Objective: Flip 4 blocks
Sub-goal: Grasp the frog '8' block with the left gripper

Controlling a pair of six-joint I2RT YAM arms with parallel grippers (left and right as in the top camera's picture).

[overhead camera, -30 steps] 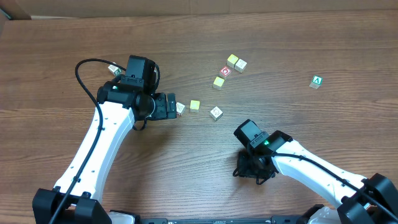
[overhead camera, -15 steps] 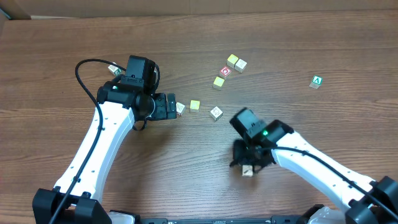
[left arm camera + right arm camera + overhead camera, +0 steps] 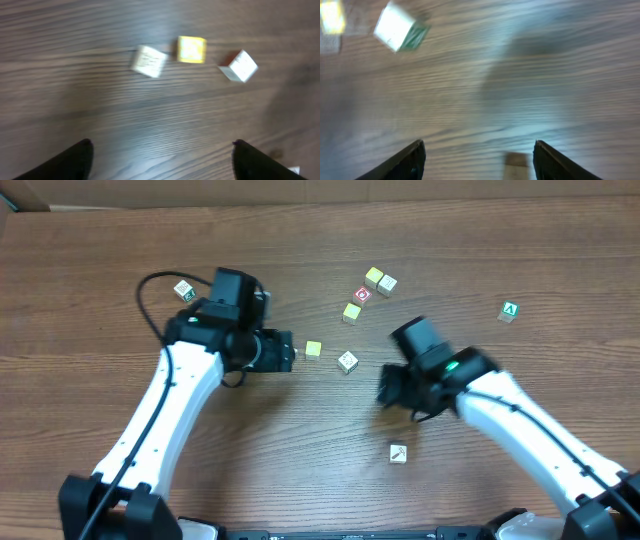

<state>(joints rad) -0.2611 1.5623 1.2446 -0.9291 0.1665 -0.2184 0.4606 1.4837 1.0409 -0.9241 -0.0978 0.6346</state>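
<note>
Brown wood-grain tabletop (image 3: 100,240): small cream wooden blocks (image 3: 347,361) loose, one at six o'clock of right gripper (image 3: 479,145); it and left gripper (image 3: 161,146) spread, empty. Flips done: cannot tell.

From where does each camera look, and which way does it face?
Overhead: above the table, facing straight down; left arm and right arm show.
Left wrist: on the left arm, facing down at the yellow block; open left gripper shows.
Right wrist: on the right arm, facing down at the table; open right gripper shows.
Shared: overhead and left wrist both show the yellow block.
</note>
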